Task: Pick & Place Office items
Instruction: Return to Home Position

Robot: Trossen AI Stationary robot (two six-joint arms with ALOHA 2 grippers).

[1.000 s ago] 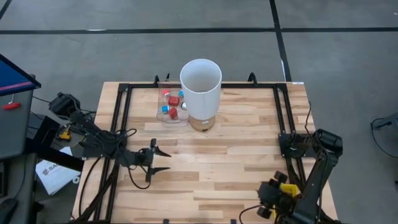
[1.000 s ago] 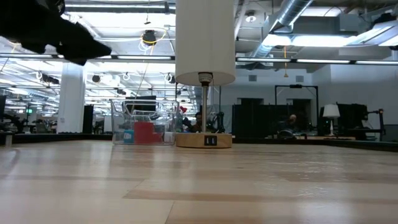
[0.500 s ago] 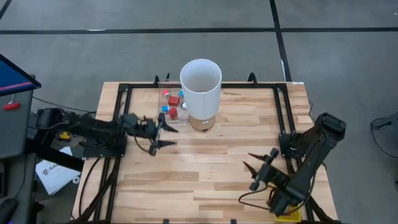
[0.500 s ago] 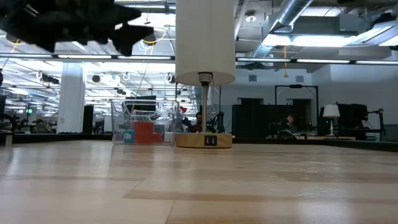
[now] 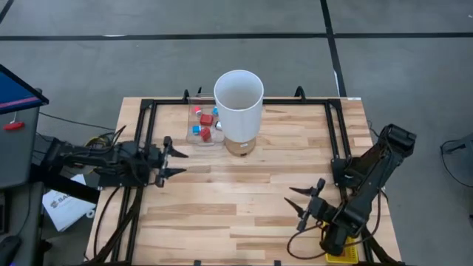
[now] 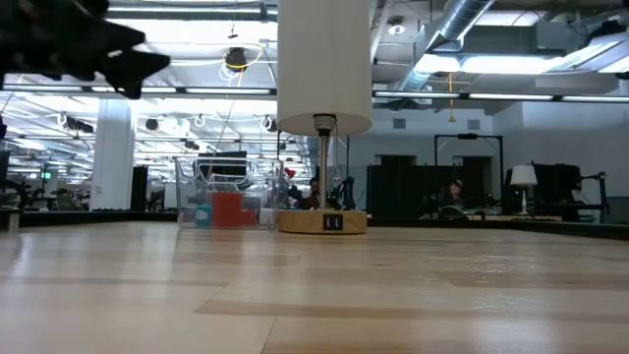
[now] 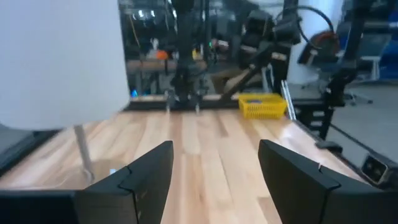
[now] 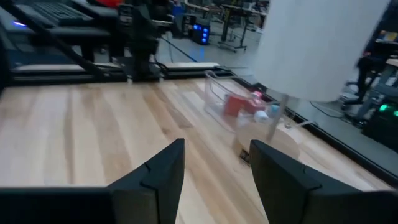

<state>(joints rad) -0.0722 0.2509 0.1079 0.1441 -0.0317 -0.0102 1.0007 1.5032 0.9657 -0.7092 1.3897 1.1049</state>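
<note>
I'm looking into a big open-plan robotics lab, by my reading. The wooden table (image 5: 251,192) sits in a black metal frame (image 5: 284,102) on a grey concrete floor (image 5: 148,59) crossed by dark lines. Beyond it, bare ceiling ducts (image 6: 462,25) and strip lights (image 6: 511,95) run over rows of workbenches (a person (image 6: 455,192) sits at one), with a white pillar (image 6: 113,157) between.
</note>
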